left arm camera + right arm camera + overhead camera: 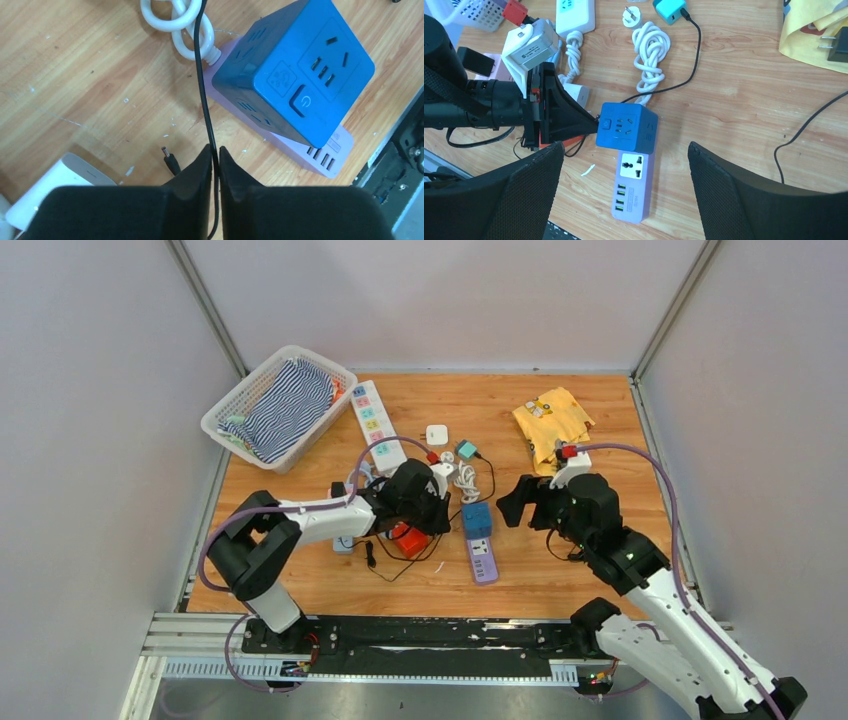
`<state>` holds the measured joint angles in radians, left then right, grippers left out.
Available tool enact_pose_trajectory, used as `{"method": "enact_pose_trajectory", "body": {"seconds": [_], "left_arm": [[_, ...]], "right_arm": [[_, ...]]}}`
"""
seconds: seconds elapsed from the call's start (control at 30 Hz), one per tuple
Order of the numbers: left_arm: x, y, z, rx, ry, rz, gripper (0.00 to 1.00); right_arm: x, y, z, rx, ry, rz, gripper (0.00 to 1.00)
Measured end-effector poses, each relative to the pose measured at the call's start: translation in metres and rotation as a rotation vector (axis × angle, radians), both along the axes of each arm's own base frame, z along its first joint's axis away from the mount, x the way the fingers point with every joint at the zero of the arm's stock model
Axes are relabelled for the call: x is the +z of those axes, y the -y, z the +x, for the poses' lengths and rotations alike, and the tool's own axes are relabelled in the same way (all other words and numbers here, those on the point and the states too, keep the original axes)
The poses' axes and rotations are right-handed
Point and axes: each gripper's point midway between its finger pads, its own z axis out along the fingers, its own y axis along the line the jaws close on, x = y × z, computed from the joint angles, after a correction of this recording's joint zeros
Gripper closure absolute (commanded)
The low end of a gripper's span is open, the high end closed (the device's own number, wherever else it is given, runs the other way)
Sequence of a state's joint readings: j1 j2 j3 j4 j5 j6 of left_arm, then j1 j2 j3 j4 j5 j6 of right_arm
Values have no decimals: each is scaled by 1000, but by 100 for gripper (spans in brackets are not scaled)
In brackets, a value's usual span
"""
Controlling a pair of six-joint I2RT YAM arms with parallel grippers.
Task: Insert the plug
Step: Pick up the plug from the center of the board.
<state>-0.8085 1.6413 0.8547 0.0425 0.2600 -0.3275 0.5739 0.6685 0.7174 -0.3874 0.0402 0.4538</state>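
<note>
1. One white basket (232,400) stands at the table's (530,575) far left corner, with a blue-and-white striped cloth (285,410) bundled inside it. Something orange shows at the cloth's far edge, too small to identify.
2. There are two power strips: a long white strip (372,415) beside the basket and a purple strip (634,190) near the middle of the table.
3. One blue cube socket (626,127) sits on the far end of the purple strip.
4. There are two bundles of white cable (651,50), one teal charger (670,9) and one loose white plug (633,16), all beyond the cube.
5. One yellow cloth (552,420) lies at the far right, with a black adapter (838,50) on it.
6. The left gripper (215,150) has its fingers pressed together on a thin black cable (202,75), which runs up past the cube's left side.
7. The cable's small barrel plug (170,159) rests on the wood just beside the left fingers.
8. The right gripper (625,145) hovers on the cube's right side, its fingers spread wide and holding nothing.
</note>
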Motion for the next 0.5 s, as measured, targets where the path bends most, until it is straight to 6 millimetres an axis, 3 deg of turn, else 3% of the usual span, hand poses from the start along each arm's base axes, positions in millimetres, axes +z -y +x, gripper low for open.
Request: {"method": "enact_pose_trajectory", "body": {"seconds": [0.1, 0.2, 0.4, 0.5], "left_arm": [[9, -1, 4, 25, 19, -11, 100], [30, -2, 11, 62, 66, -40, 100], [96, -4, 25, 136, 197, -148, 100], [127, -3, 30, 154, 249, -201, 100]], "right_arm": [[0, -3, 4, -5, 18, 20, 5], [-2, -6, 11, -12, 19, 16, 0], [-14, -12, 32, -31, -29, -44, 0], [-16, -12, 47, -49, -34, -81, 9]]}}
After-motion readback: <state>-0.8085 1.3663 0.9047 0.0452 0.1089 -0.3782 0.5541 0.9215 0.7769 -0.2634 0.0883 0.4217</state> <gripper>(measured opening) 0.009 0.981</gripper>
